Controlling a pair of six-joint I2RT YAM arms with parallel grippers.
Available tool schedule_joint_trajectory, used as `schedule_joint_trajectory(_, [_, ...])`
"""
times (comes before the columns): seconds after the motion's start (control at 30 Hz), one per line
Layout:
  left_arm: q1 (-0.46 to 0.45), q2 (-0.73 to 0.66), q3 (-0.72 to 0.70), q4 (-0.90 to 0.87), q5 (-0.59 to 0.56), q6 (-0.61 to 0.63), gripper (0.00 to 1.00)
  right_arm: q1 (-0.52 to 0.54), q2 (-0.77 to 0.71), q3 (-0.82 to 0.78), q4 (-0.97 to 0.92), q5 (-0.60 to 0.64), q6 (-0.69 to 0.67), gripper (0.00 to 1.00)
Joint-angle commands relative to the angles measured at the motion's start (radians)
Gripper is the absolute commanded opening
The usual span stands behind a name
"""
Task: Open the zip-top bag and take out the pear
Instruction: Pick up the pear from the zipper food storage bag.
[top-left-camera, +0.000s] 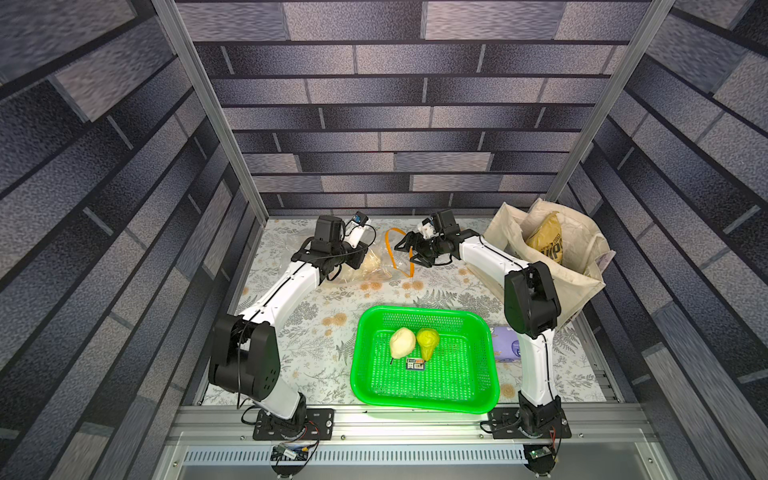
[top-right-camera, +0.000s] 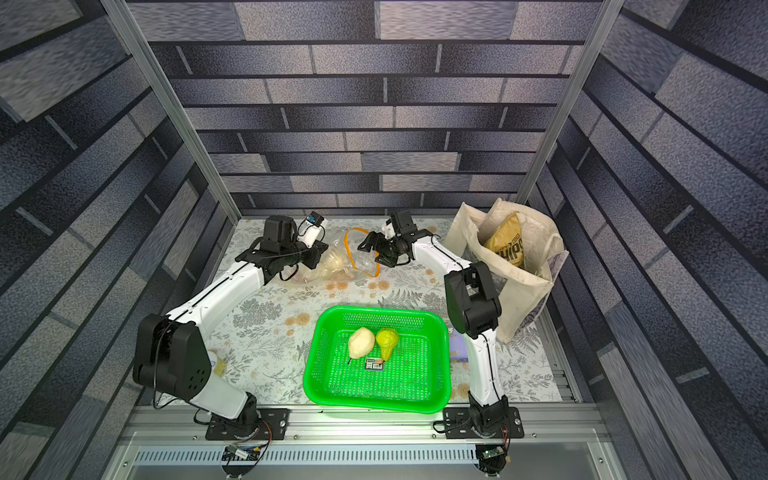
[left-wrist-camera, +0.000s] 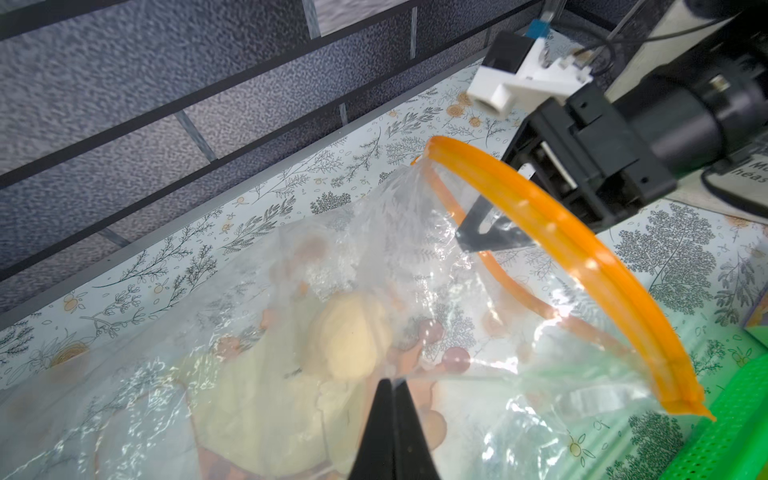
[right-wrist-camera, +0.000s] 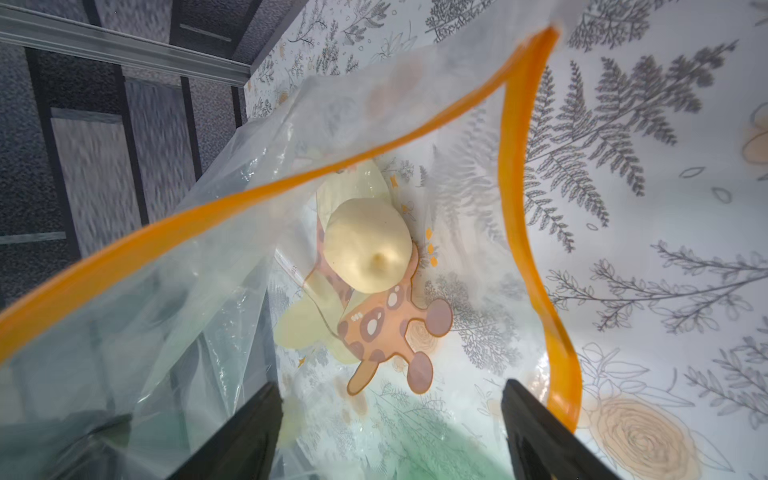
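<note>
The clear zip-top bag (top-left-camera: 376, 264) (top-right-camera: 332, 266) lies at the back middle of the table. Its orange zip strip (left-wrist-camera: 561, 232) (right-wrist-camera: 515, 166) is parted into a wide loop. A pale cream pear (right-wrist-camera: 368, 245) (left-wrist-camera: 349, 336) rests inside, deep in the bag on a giraffe print. My left gripper (left-wrist-camera: 392, 384) is shut, pinching the bag's plastic near the pear. My right gripper (top-left-camera: 409, 251) (right-wrist-camera: 390, 388) is open at the bag's mouth. One of its fingers (right-wrist-camera: 528, 419) stands just inside the orange strip, and nothing is between the fingers.
A green basket (top-left-camera: 424, 401) at the front holds a pale fruit (top-left-camera: 402, 343), a yellow-green pear-shaped fruit (top-left-camera: 428, 340) and a small label. A cream tote bag (top-left-camera: 582, 286) with a chips packet (top-left-camera: 546, 243) stands at the back right. A purple pack (top-left-camera: 505, 345) lies beside the basket.
</note>
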Motion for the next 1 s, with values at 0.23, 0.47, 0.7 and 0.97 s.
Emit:
schedule_joint_trajectory(0.23, [-0.006, -0.044, 0.007, 0.004, 0.045, 0.005, 0.00, 0.095, 0.084, 0.064, 0.069, 0.029, 0.142, 0.89])
schedule_joint_trajectory(0.47, [-0.013, -0.056, 0.002, 0.012, 0.061, 0.007, 0.00, 0.118, 0.153, 0.132, 0.076, 0.046, 0.177, 0.92])
schedule_joint_trajectory(0.7, [-0.015, -0.064, 0.000, 0.017, 0.078, 0.001, 0.00, 0.135, 0.236, 0.240, 0.038, 0.062, 0.171, 0.94])
schedule_joint_trajectory(0.97, [-0.016, -0.065, 0.002, 0.018, 0.104, -0.008, 0.00, 0.145, 0.316, 0.309, 0.029, 0.074, 0.207, 0.93])
